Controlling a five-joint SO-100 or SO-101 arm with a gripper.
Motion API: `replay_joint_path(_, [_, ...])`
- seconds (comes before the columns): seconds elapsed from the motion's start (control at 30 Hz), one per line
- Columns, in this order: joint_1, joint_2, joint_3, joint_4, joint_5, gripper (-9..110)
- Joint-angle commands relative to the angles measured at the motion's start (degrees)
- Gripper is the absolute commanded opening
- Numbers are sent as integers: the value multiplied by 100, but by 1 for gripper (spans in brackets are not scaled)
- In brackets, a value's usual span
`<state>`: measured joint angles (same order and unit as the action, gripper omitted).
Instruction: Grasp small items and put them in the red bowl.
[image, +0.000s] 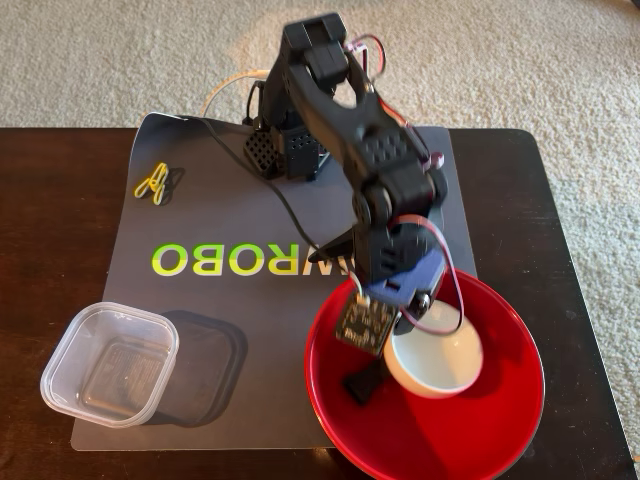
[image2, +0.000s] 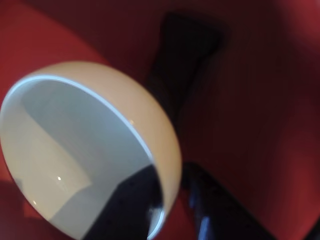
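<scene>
Claw (image: 415, 322) is astride the white dish's rim inside the red bowl (image: 500, 420) alongside a black piece (image: 362, 385); tub (image: 110, 362) near the front-left corner and clips (image: 153, 182) toward the back-left remain.

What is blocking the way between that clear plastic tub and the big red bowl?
Nothing visible does. The clear tub sits at the mat's left corner in the fixed view, with bare mat between it and the red bowl. The gripper is over the bowl by the white dish.

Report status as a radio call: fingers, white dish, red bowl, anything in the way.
Fingers astride white dish rim, grip unclear. Dish inside red bowl, black piece beside it. Clear tub, yellow clips still on mat. Nothing blocking.
</scene>
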<state>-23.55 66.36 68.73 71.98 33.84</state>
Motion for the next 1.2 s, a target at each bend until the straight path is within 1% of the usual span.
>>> replay_joint_path(0.0, [185, -308, -422, -88, -18, 0])
replay_joint_path(0.17, [457, -624, -422, -149, 18, 1])
replay_joint_path(0.2, [492, -589, -422, -105, 18, 4])
replay_joint_path(0.33, [633, 167, 35, -105, 53, 32])
replay_joint_path(0.37, [659, 378, 79, -105, 18, 42])
replay_joint_path(0.4, [694, 571, 79, -88, -9, 47])
replay_joint_path(0.43, [729, 800, 97, -53, -53, 49])
replay_joint_path(0.53, [932, 1538, 114, 193, -255, 50])
replay_joint_path(0.6, [1266, 2057, 114, 387, -527, 50])
replay_joint_path(0.7, [2145, 2558, 123, 712, -826, 50])
replay_joint_path(0.8, [3296, 2646, 413, 923, -817, 50])
replay_joint_path(0.9, [4509, 2329, 870, 870, -571, 50])
replay_joint_path(0.97, [5089, 1661, 870, 765, -431, 46])
replay_joint_path(1.0, [5247, 1257, 694, 756, -387, 44])
replay_joint_path(1.07, [5432, 562, 202, 773, -396, 44])
replay_joint_path(1.17, [5520, 44, -167, 817, -404, 44])
